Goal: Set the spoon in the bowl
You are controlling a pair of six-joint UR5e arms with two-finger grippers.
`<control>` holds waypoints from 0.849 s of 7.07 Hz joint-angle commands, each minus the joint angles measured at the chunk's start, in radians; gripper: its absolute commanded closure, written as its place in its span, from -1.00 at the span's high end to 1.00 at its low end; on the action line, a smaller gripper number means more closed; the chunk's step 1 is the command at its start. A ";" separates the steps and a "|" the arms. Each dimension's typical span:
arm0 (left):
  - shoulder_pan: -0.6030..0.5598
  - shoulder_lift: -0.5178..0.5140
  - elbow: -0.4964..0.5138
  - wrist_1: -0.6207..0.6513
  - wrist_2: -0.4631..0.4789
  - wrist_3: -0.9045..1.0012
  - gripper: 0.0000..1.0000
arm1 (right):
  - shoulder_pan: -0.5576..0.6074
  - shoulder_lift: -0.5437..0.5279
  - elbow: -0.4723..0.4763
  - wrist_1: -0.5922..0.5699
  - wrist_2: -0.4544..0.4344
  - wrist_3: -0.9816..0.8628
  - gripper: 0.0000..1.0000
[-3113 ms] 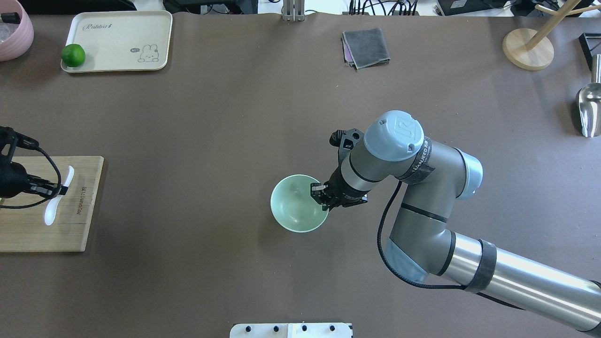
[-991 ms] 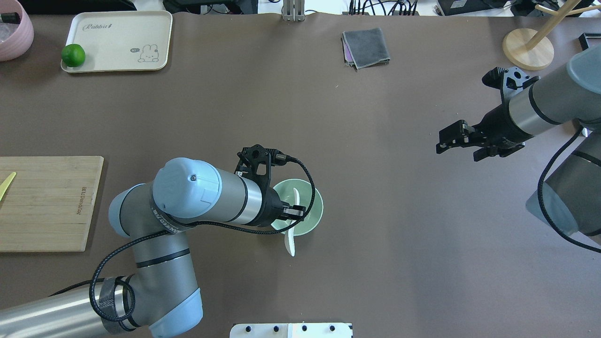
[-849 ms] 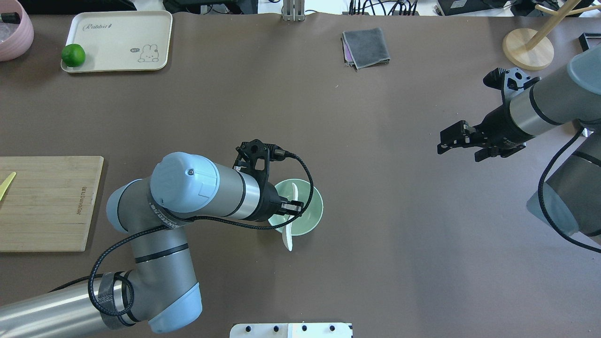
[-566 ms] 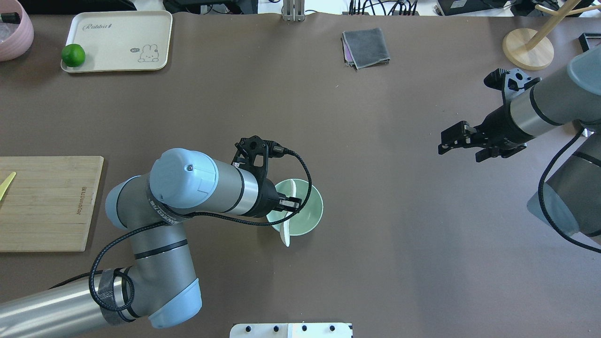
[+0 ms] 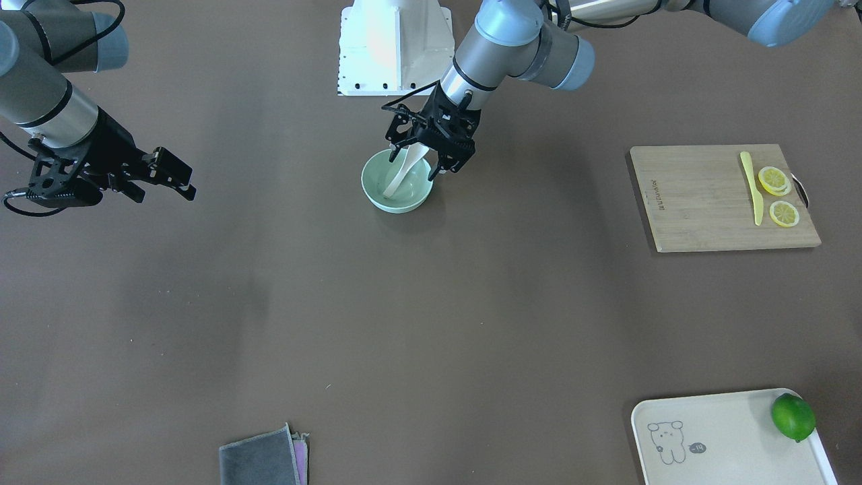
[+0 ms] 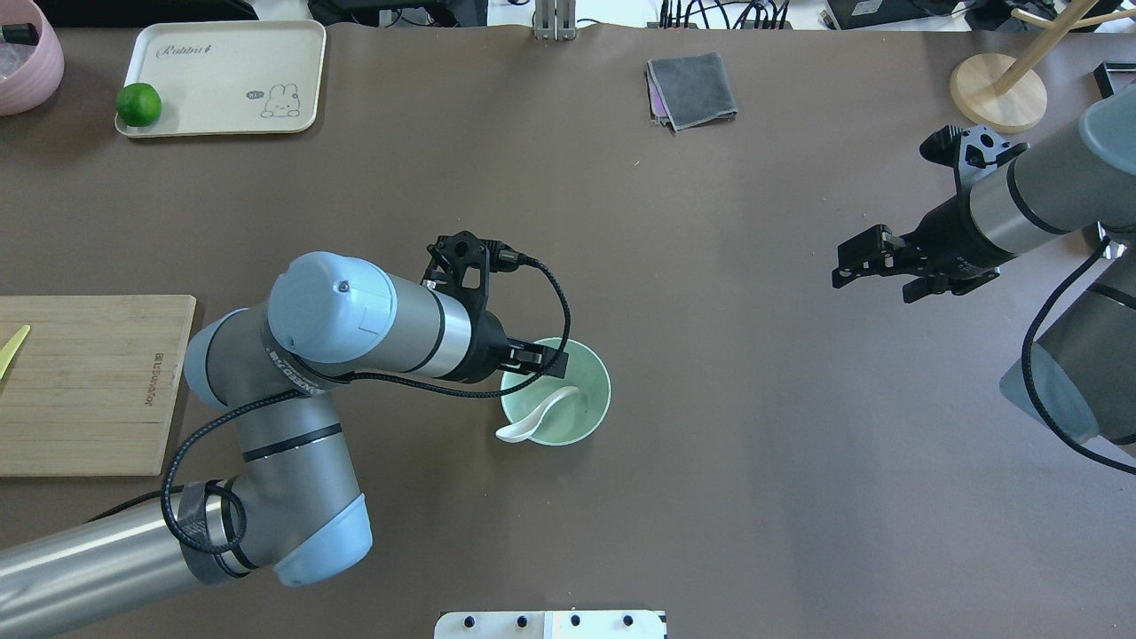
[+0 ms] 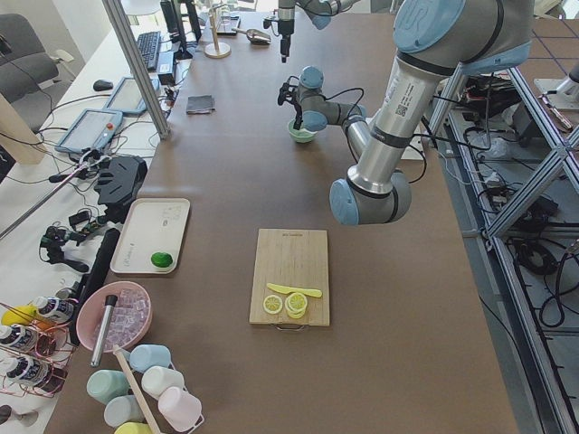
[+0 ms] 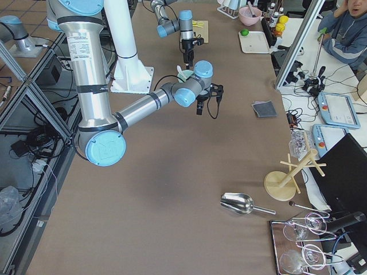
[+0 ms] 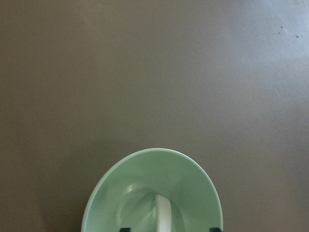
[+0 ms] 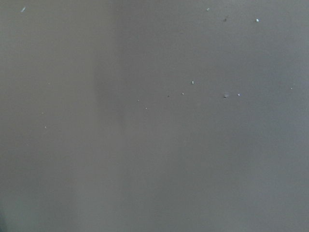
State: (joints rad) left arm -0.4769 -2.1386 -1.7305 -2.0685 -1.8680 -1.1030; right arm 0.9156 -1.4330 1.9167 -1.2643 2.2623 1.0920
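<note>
One spoon (image 6: 543,410), white and glossy, lies in the mint bowl (image 6: 607,395), which stands alone mid-counter. It is propped, not flat. The scoop rests on the bowl's rim on the side toward the robot and its left, seeming to overhang it slightly. The handle slopes down into the basin.

Long axis: diagonal in the overhead view, near-left to far-right. The handle tip points away from the robot and to its right, low end inside. Whether the scoop's hollow faces up I cannot tell.

Left tool (image 6: 541,358) hangs over the bowl's left rim with jaws parted and nothing gripped. The wrist view shows the handle (image 9: 163,212) between the two fingertips with clear gaps either side, so I judge the spoon let go and the placement essentially done.

Right tool (image 6: 852,264) is well apart over bare counter (image 6: 710,497), jaws apart and empty.

Risks, as judgement:
- The left fingers straddle the spoon. A sideways or angled retreat could clip the handle and lever the spoon out over the rim. A straight lift looks safer.
- The overhanging scoop on a smooth rim makes a marginal rest. Any knock to the bowl could slide the spoon or tip it out onto the counter.
- The bowl looks light, and a finger catching its rim could drag it.
</note>
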 commanded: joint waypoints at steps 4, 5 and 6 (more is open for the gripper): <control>-0.450 0.329 -0.006 0.019 -0.374 0.459 0.96 | 0.392 -0.110 -0.239 -0.006 0.158 -0.682 1.00; -0.557 0.417 -0.004 0.019 -0.435 0.629 0.96 | 0.473 -0.095 -0.333 -0.013 0.164 -0.840 1.00; -0.674 0.493 0.006 0.021 -0.489 0.801 0.96 | 0.539 -0.075 -0.416 -0.015 0.166 -0.954 1.00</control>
State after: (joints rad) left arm -1.0147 -1.7432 -1.7324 -2.0494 -2.2866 -0.5026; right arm 1.3629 -1.5271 1.6083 -1.2756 2.4162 0.3032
